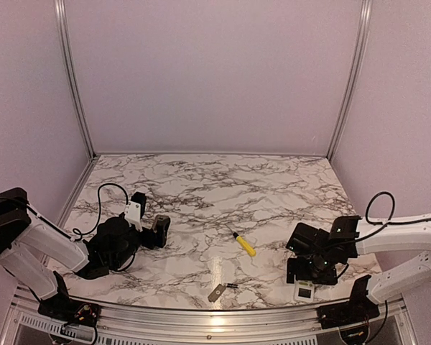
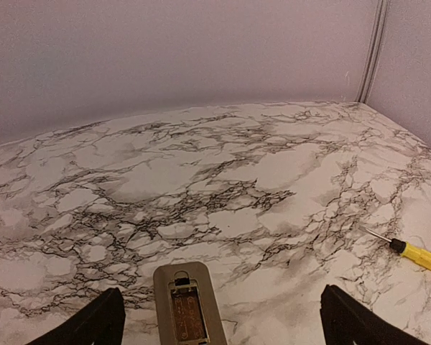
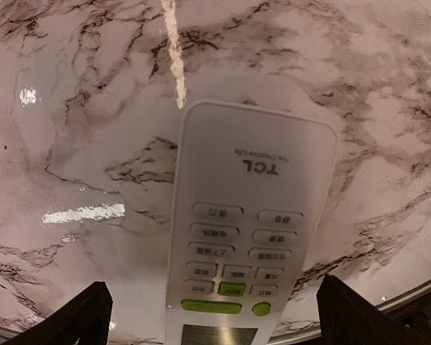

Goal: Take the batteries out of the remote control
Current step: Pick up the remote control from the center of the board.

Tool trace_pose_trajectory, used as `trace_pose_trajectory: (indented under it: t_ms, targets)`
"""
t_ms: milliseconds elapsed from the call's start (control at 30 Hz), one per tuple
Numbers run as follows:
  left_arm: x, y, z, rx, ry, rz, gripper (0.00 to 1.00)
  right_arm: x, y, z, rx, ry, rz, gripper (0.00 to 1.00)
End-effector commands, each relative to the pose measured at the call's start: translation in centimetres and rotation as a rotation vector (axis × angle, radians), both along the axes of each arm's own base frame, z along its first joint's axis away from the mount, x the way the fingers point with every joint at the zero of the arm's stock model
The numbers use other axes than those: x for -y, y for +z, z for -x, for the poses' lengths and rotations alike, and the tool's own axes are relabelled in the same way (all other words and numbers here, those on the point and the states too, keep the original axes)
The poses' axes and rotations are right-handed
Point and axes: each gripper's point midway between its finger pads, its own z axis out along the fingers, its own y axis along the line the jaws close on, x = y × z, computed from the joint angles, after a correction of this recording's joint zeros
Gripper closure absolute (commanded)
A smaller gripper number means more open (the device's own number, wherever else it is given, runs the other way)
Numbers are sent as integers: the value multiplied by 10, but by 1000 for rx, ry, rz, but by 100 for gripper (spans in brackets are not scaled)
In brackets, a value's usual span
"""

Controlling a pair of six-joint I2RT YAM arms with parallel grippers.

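A grey remote control (image 2: 187,305) lies back-up between the wide-apart fingers of my open left gripper (image 2: 221,298), its battery bay uncovered and showing only a brown floor. In the top view the left gripper (image 1: 149,217) hides part of that remote. A white remote control (image 3: 253,215) lies buttons-up between the fingers of my open right gripper (image 3: 214,287); only its display end (image 1: 304,291) shows below the right gripper (image 1: 302,259). One slim dark battery (image 1: 232,286) lies on the table by the front edge.
A flat grey cover plate (image 1: 216,292) lies beside the dark battery. A yellow-handled screwdriver (image 1: 244,245) lies mid-table, also seen as the yellow-handled screwdriver (image 2: 416,254) at the right. The table's metal front rail (image 1: 215,316) runs close by.
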Motion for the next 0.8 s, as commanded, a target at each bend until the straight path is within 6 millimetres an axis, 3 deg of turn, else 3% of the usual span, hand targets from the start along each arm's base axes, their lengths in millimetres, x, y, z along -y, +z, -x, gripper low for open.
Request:
trace_pose_trajectory:
  t_ms: [0,167,433,567,767]
  targets:
    - [1,6,0,13,-6,19,2,12,-12,6,-23,-76,28,3]
    - [0,6,0,13,-5,19,2,7,-22,5,-23,-70,5,12]
    - [0,5,0,13,-5,16,2,10,-24,1,-4,-77,27,37]
    - [1,5,0,13,-8,16,2,2,-23,-6,25,-57,1,68]
    - [6,6,2,13,-42,29,2,-7,-13,-24,98,-16,3,91]
